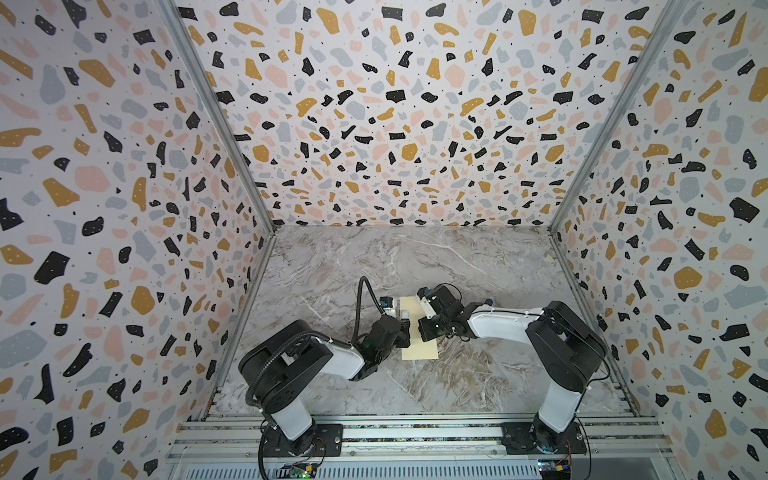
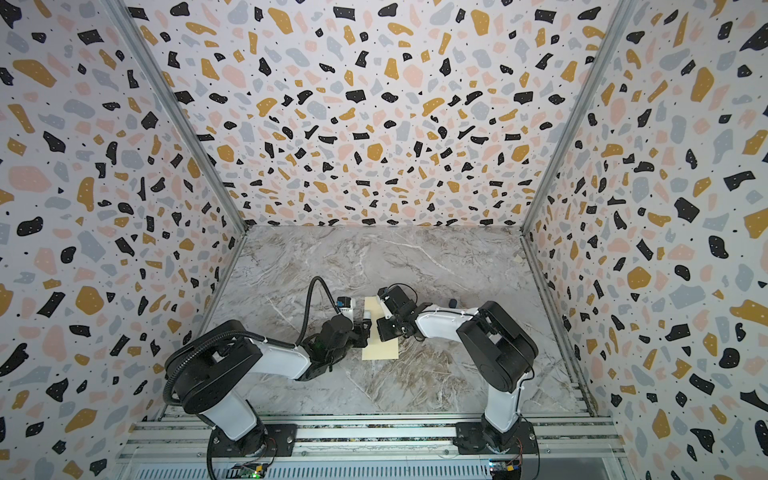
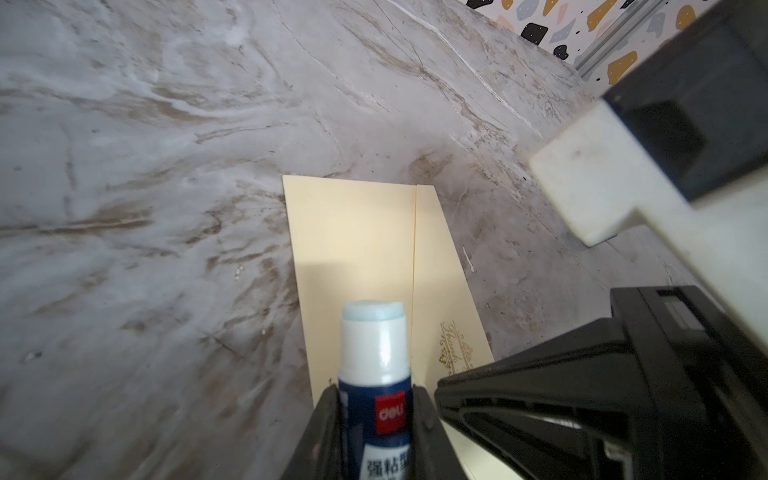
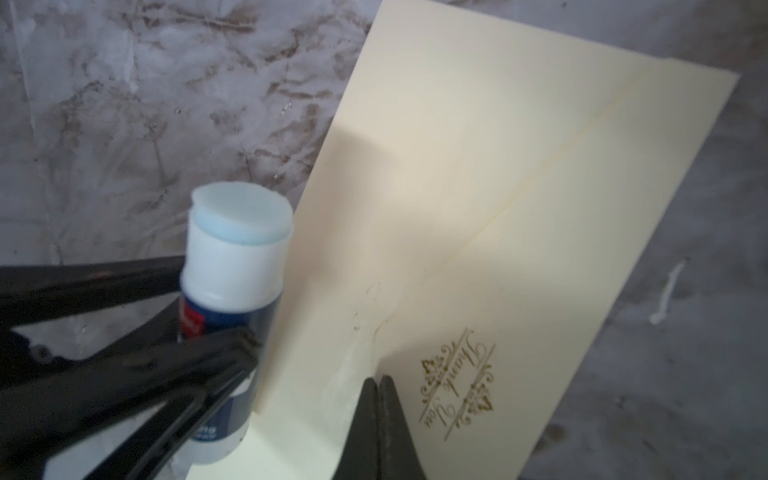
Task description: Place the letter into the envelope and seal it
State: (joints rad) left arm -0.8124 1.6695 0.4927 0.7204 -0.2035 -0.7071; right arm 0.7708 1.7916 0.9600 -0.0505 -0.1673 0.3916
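In both top views the envelope [image 1: 419, 351] [image 2: 380, 352] lies flat on the marble table [image 1: 457, 266], just below the middle of the frame, its long side running up the picture. The left gripper [image 1: 405, 330] meets it from the left and the right gripper [image 1: 424, 329] from the right, both over its middle. The letter shows nowhere. I judge it is already inside, but that cannot be checked here.

In the left wrist view the left gripper [image 3: 374, 399], at bottom centre, is closed partway around an uncapped glue stick [image 3: 374, 353], its pale blue glue exposed above the envelope [image 3: 353, 232]. A straight seam [image 3: 415, 249] runs lengthwise beside it, with a gold emblem [image 3: 455, 349] to its right.

In the right wrist view the right gripper [image 4: 378, 388], at bottom centre, is fully closed with nothing between its tips. The tips seem to press on the envelope [image 4: 457, 166] at the seam, beside the "Thank You" emblem [image 4: 457, 382]. A faint glossy smear [image 4: 353, 361] lies just left of the tips. The glue stick [image 4: 237, 257] stands at left centre, at the envelope's edge.

Sealing appears to be the step in hand. To do it well, let the right tips pin the paper so it cannot slide. Tilt the stick until the glue face lies flat, then draw it lightly along the seam. Too much pressure would buckle or drag the thin paper.
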